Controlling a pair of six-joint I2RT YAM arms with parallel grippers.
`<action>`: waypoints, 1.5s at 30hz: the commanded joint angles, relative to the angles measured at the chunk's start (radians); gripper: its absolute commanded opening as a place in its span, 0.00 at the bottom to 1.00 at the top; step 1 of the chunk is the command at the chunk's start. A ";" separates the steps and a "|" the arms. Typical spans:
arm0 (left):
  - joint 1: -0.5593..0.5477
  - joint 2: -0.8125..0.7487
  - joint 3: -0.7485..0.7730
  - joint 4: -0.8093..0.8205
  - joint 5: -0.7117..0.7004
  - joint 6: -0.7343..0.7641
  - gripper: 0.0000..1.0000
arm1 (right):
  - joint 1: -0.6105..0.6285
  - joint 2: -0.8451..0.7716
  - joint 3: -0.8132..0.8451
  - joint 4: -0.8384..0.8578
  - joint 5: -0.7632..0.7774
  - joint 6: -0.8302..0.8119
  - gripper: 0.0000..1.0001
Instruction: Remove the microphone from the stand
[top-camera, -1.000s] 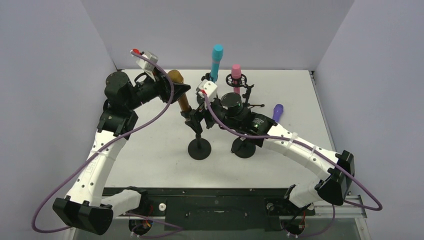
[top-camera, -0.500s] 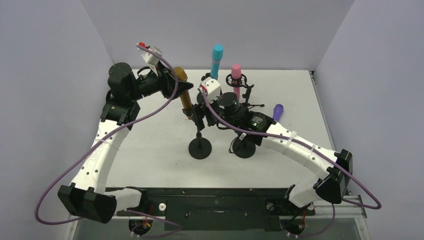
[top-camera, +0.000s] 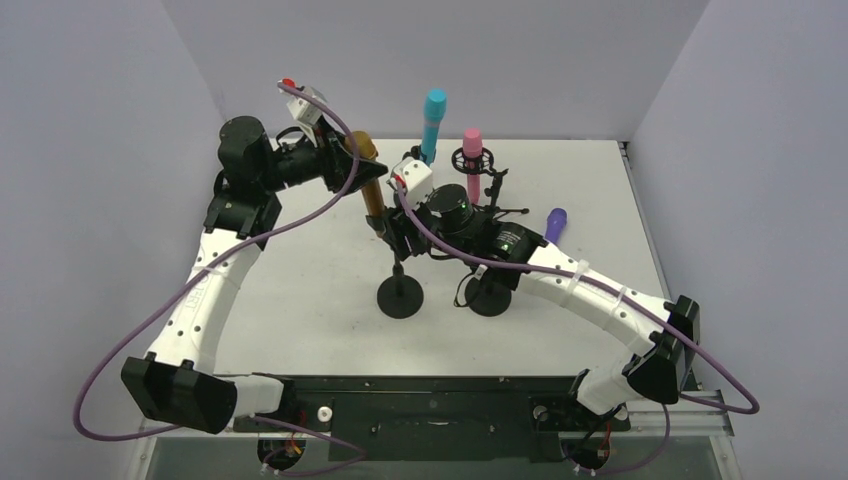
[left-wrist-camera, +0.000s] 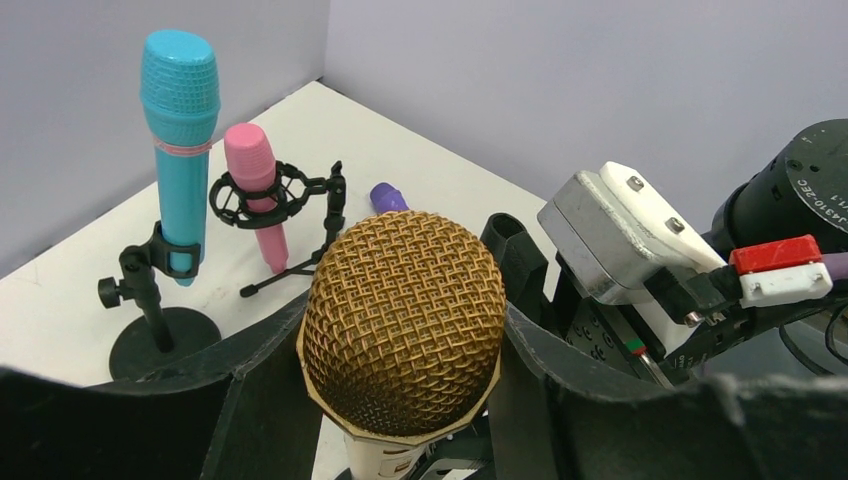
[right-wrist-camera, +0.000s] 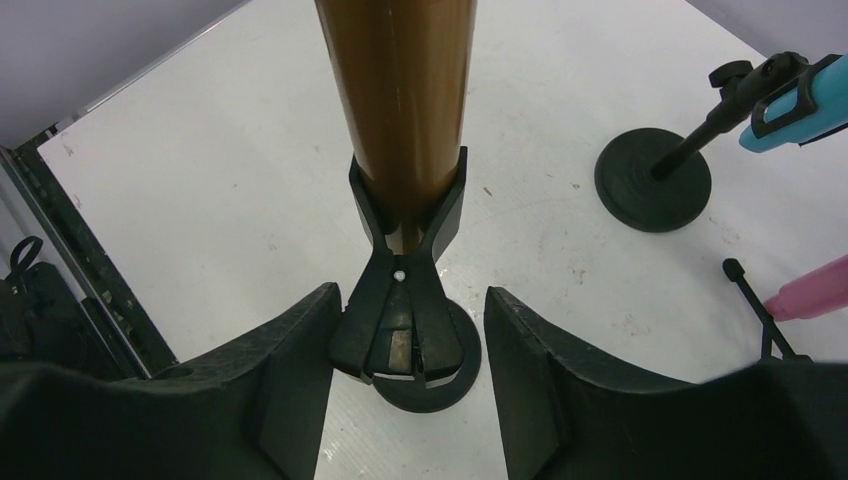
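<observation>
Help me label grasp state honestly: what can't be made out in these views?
1. Left wrist view: the mesh head of the gold microphone hides where the left gripper would meet its body, so contact is unclear.
2. Top view: the right gripper is buried under its own wrist; only the right wrist view shows it straddling the clip.
3. Top view: the body of the purple microphone is hidden behind the right arm.

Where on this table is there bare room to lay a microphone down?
Widest bare patch: near left, between the left arm and the gold microphone's stand base. Another lies right of the purple microphone, behind the right arm. Crowded: the back centre, around the teal microphone and pink microphone.
</observation>
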 joint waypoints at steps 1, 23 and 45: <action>0.007 0.022 0.034 -0.036 0.045 0.032 0.00 | 0.006 -0.001 0.052 -0.014 0.016 -0.021 0.48; 0.013 0.035 0.048 -0.061 0.029 0.046 0.00 | 0.033 0.037 0.121 -0.124 0.088 0.008 0.49; 0.013 0.003 0.049 -0.084 -0.036 0.062 0.00 | 0.048 0.041 0.135 -0.136 0.155 0.026 0.00</action>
